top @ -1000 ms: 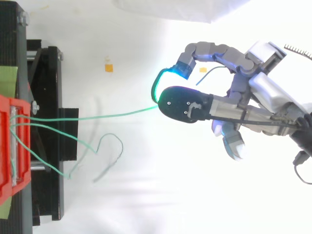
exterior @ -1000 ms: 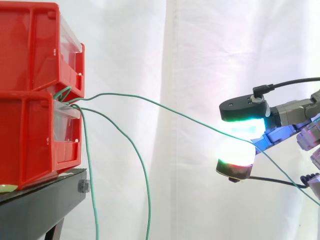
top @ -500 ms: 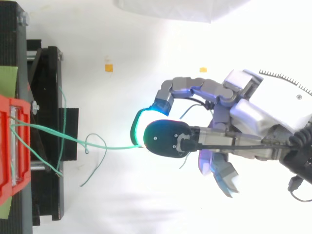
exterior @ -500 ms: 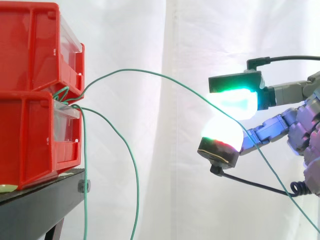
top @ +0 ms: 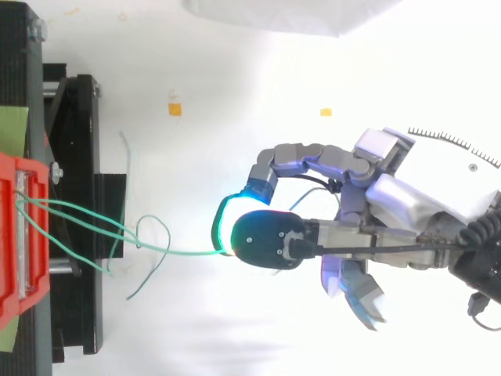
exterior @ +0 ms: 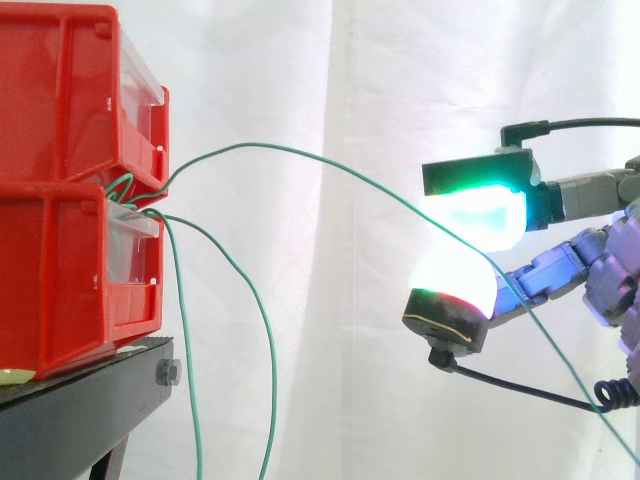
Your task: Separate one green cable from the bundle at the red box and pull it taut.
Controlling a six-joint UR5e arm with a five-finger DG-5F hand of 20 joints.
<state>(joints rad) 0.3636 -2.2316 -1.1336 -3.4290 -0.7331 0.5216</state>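
Three green cables come out of the gap between the upper red bin (exterior: pixel 60 90) and the lower red bin (exterior: pixel 60 280) in the side view. One green cable (exterior: pixel 350 175) humps up and runs across to the hand (exterior: pixel 575 195). It looks pinched between the glowing pads (exterior: pixel 480 210), and its tail drops off to the lower right. The two loose cables (exterior: pixel 187 380) hang down past the black stand (exterior: pixel 90 400). Count: 2 bins, 3 cables, 1 hand.

The hump means slack, so it's not taut yet. My take: keep the pinch firm and draw straight away from the bins along the cable's own line until the arc flattens. Stop there so nothing gets yanked at the bin end.

In the top view the hand (top: pixel 270 239) is clamped on the green cable (top: pixel 180 251), which runs smoothly back to the red bin (top: pixel 12 235). The loose strands loop and cross just off the stand (top: pixel 78 157), and I can't count them cleanly here. Watch that the loop doesn't snag and get dragged along.
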